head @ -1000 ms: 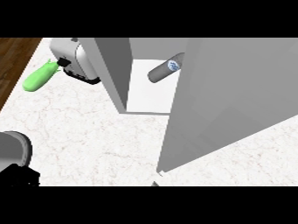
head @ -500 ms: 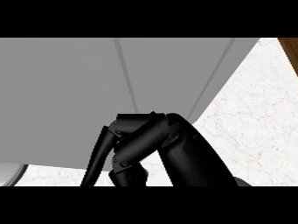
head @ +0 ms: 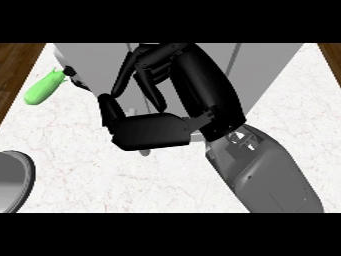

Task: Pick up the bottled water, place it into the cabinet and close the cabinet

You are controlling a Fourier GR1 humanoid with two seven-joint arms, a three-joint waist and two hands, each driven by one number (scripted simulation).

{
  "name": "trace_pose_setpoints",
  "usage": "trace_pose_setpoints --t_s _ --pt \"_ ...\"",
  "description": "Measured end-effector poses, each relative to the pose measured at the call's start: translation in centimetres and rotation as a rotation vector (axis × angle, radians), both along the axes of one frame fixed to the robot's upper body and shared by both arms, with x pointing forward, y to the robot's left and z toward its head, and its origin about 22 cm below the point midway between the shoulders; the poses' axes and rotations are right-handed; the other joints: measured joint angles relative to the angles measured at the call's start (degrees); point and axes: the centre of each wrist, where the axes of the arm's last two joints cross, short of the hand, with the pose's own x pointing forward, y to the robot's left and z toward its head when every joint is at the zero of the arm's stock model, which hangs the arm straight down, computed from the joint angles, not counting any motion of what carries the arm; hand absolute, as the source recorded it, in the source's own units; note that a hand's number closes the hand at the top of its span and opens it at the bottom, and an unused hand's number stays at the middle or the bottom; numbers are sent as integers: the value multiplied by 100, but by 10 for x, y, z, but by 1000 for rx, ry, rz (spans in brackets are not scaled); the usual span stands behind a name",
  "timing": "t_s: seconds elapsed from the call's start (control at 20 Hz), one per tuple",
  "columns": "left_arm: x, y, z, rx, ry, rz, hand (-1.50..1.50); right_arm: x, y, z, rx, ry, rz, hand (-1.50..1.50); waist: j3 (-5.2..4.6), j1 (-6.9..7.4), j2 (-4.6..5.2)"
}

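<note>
Grey cabinet behind right hand

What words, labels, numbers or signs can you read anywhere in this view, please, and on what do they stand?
None: no text shows anywhere in this view.
The cabinet, the green object, the counter, the right hand and its forearm all have plain surfaces, with no lettering, label or number.
</note>
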Motion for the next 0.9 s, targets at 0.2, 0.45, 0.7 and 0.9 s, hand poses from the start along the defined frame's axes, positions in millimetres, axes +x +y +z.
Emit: trace_pose_setpoints --t_s 0.2,0.45,0.7,0.9 --pt "-2 12 -2 0 8 1 150 26 3 -8 -21 15 -14 150 17 -18 -29" --pt "7 13 0 -3 -3 -9 150 45 6 -18 -24 8 7 150 50 -24 -154" --pt "9 13 4 -3 -7 -27 150 52 8 -27 -34 -21 39 150 11 52 -241" --pt "13 11 7 -6 -11 -46 150 56 12 -30 -44 -47 43 150 -24 121 -260"
